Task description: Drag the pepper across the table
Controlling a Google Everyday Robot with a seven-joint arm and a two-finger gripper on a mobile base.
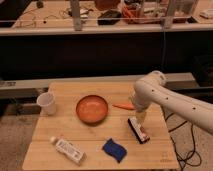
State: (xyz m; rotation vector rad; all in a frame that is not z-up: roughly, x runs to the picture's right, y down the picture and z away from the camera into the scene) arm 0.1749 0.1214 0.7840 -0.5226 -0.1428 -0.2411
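Pepper [123,106] lies lengthwise left-to-right on the bench [90,136], just beyond the claw [141,119], toward the bowl [92,109]; claw's state: cannot tell.

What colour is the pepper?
Orange, seen in the camera view; the pepper lies near the gripper.

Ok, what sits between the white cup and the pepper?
The orange bowl, as the camera view shows. The gripper hangs beside the pepper, by the black object.
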